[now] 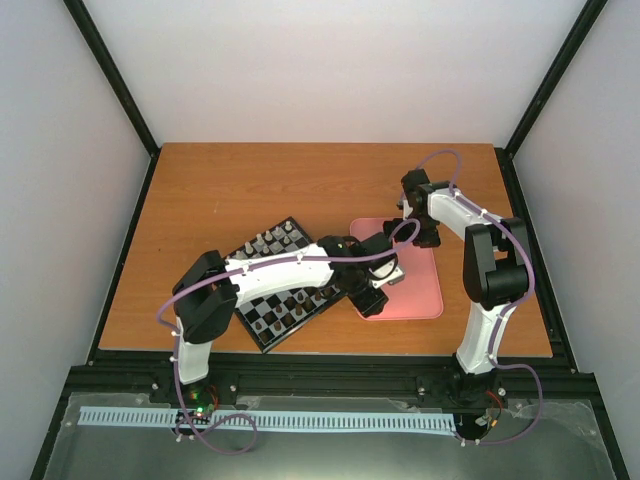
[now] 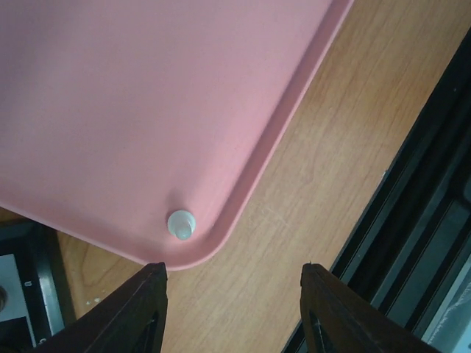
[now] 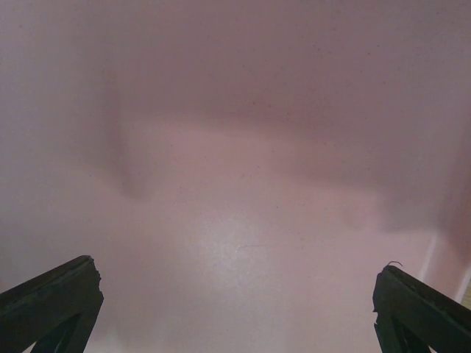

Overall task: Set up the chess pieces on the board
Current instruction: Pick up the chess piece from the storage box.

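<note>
Pick-up step. One white piece sits in the tray corner; the left gripper hovers near that corner, jaws apart, empty (right gripper: wide, empty). Next: centre over piece, descend, close.

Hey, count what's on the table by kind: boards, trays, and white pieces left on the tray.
Chessboard: 1
Pink tray: 1
White chess piece in the tray's corner: 1 visible
Total: 3
</note>
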Action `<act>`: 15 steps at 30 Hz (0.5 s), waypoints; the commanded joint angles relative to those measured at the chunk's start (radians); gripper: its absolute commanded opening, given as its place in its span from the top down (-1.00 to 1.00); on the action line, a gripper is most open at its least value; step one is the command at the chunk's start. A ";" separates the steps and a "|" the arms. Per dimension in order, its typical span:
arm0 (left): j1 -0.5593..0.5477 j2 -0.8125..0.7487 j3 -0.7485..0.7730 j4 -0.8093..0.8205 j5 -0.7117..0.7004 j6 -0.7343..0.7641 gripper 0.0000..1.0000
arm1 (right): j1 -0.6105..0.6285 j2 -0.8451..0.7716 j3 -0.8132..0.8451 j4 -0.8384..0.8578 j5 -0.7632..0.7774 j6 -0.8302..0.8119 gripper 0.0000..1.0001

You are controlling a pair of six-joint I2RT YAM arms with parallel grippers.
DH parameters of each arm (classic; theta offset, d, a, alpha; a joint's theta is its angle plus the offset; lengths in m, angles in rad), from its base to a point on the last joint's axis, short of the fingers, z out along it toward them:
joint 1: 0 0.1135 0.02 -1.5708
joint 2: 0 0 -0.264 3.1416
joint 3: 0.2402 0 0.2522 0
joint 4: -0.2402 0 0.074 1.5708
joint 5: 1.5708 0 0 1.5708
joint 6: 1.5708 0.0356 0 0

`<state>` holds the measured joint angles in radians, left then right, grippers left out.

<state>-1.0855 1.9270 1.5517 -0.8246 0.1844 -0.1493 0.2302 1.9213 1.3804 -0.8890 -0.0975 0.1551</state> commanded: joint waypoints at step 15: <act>-0.009 0.053 -0.078 0.185 -0.067 -0.047 0.35 | 0.006 0.032 0.003 0.035 0.014 0.000 -1.00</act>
<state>-1.0893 1.9541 1.4502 -0.6777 0.1005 -0.1833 0.2302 1.9457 1.3731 -0.8642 -0.0933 0.1581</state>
